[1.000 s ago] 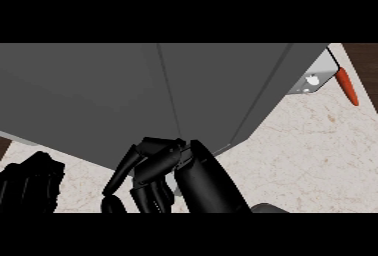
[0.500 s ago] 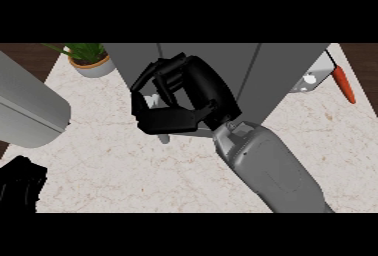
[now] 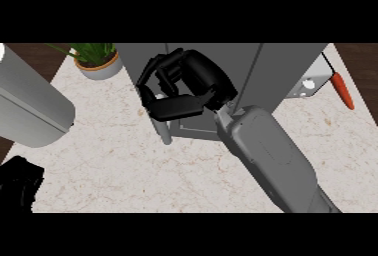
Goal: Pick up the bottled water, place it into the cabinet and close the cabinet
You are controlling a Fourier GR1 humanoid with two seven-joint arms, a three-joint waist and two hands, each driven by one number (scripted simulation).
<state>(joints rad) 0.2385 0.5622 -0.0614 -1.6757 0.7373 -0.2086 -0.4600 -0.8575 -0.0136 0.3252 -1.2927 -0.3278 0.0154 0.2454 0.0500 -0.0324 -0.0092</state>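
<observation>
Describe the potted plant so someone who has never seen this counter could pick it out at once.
Start at the grey cabinet at the back of the marbled counter. Just left of it, at the counter's far left corner, stands the plant. It is the only green thing here: thin leaves rising from a small round grey pot, unlike the slim orange carrot right of the cabinet.

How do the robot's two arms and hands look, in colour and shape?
The right forearm is a smooth grey casing, broad with rounded edges, narrowing to a lighter wrist piece. Its right hand is glossy black, made of blocky segments with thick fingers. The left hand, at the lower left edge, is equally black. No cables or markings show.
</observation>
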